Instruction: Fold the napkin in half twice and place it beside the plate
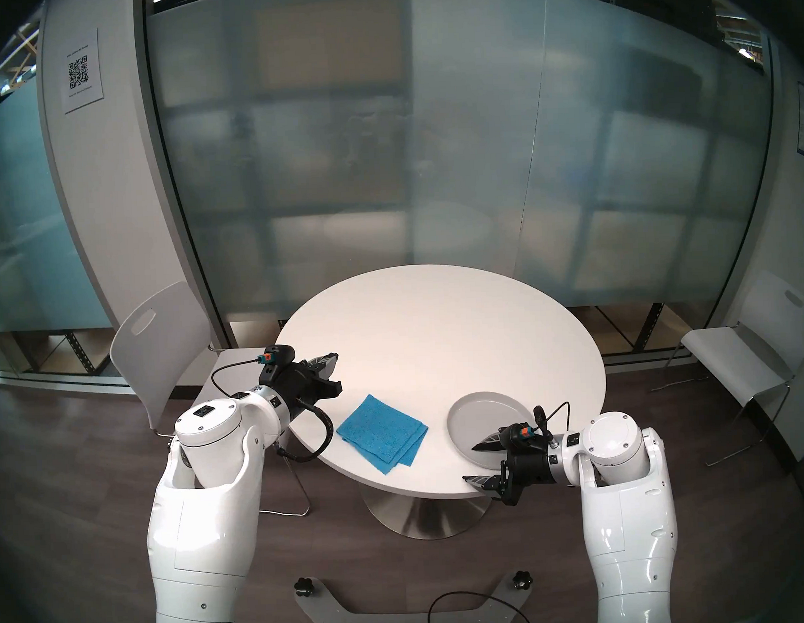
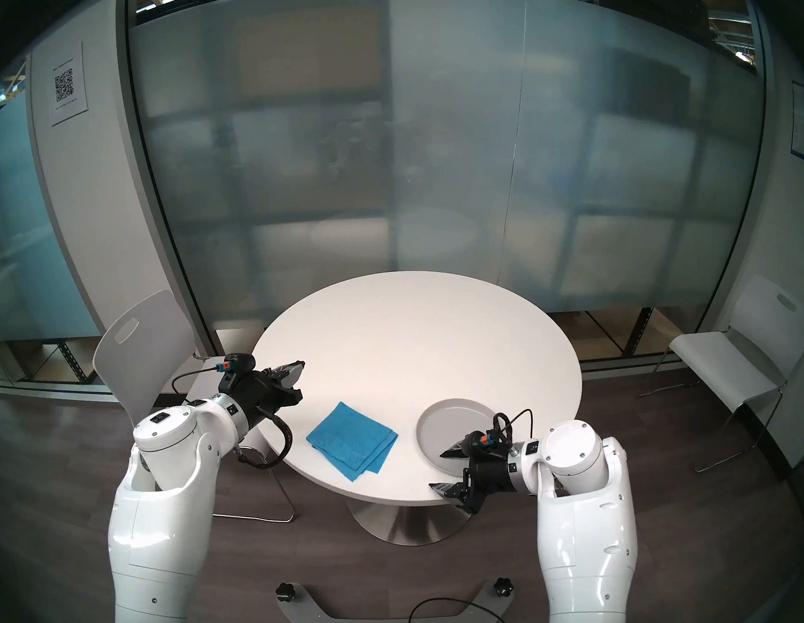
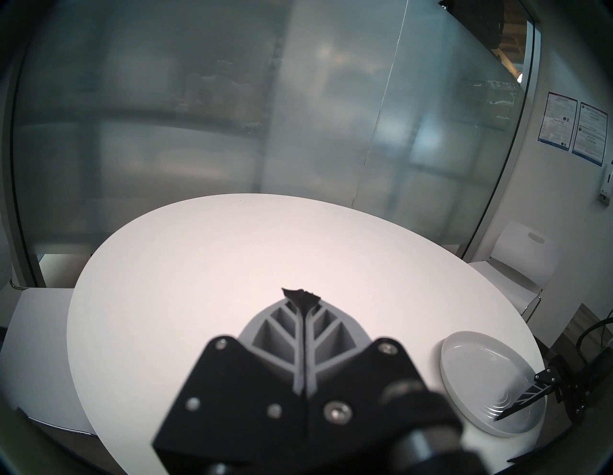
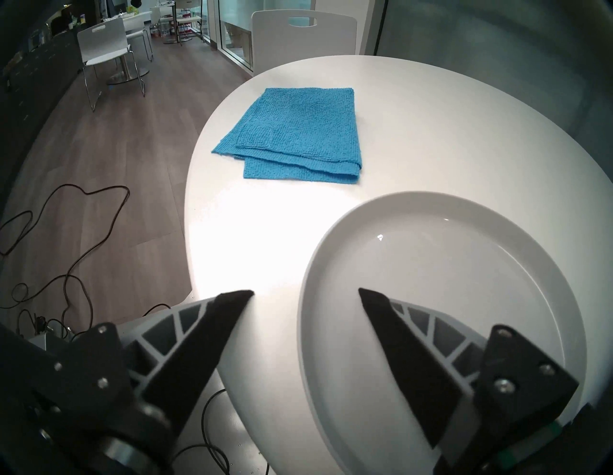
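A blue napkin (image 1: 382, 436) (image 2: 353, 439) (image 4: 295, 136) lies folded into a small, slightly uneven square on the round white table (image 1: 438, 339), left of the light-grey plate (image 1: 483, 415) (image 2: 451, 419) (image 3: 481, 368) (image 4: 447, 252). My right gripper (image 1: 470, 462) (image 2: 437, 469) (image 4: 305, 293) is open and empty at the table's near right edge. One of its fingers is over the plate, the other just outside the rim. My left gripper (image 1: 331, 359) (image 2: 299, 366) (image 3: 300, 293) is shut on nothing, above the table's left edge, away from the napkin.
A white chair (image 1: 162, 342) stands at the table's left and another (image 1: 738, 358) off to the right. A frosted glass wall (image 1: 384, 167) runs behind the table. Cables (image 4: 66, 232) lie on the wooden floor by the near edge.
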Available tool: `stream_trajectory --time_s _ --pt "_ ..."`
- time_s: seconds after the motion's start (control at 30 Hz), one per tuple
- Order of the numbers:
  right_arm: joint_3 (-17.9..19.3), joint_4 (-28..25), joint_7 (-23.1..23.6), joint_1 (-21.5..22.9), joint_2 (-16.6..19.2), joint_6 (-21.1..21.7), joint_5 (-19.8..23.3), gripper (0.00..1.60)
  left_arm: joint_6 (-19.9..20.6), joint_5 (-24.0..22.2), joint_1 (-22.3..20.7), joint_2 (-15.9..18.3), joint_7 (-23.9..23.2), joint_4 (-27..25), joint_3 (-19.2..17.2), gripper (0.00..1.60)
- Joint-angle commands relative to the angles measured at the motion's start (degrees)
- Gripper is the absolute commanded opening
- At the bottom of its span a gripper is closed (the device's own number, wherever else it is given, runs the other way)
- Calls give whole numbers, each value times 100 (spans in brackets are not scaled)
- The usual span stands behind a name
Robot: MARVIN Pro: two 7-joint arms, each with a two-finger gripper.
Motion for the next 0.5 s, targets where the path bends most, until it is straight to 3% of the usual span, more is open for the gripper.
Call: stream_trajectory --time_s 0.0,0.3,0.47 --pt "81 -471 190 33 -38 72 210 137 5 15 -89 19 -6 -75 26 0" --pt "321 -1068 212 121 -63 303 519 136 -31 28 -127 -54 81 -103 32 0" --pt "636 -1224 -39 237 -84 501 746 136 -66 -15 -92 -153 171 -291 43 2"
